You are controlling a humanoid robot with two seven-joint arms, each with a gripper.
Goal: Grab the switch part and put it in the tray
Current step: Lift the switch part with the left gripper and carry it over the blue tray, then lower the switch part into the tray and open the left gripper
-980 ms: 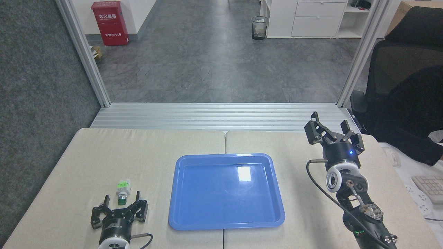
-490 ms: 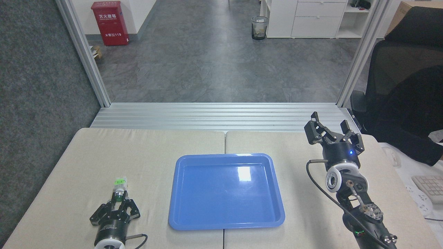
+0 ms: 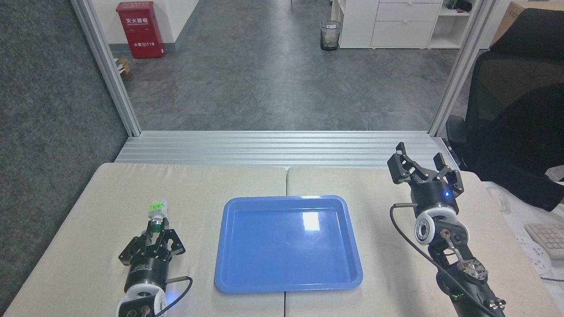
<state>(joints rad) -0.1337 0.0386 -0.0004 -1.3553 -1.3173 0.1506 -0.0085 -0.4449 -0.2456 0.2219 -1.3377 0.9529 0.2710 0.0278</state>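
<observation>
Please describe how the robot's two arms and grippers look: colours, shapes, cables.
Both grippers, left and right, are black with angular linked fingers on black cylindrical bases with white ring joints. A black cable loops beside each wrist. The right base shows a small blue light.

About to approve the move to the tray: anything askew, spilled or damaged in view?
Nothing stands out. The left gripper is shut on the switch part by its dark cap end; the tray lies flat and empty; the right gripper is open.

A glossy blue plastic tray point(image 3: 288, 244) sits on a matt, cloth-like beige table point(image 3: 220, 185), beside a translucent plastic switch part point(image 3: 157, 212) and ribbed metal rails point(image 3: 282, 147).
</observation>
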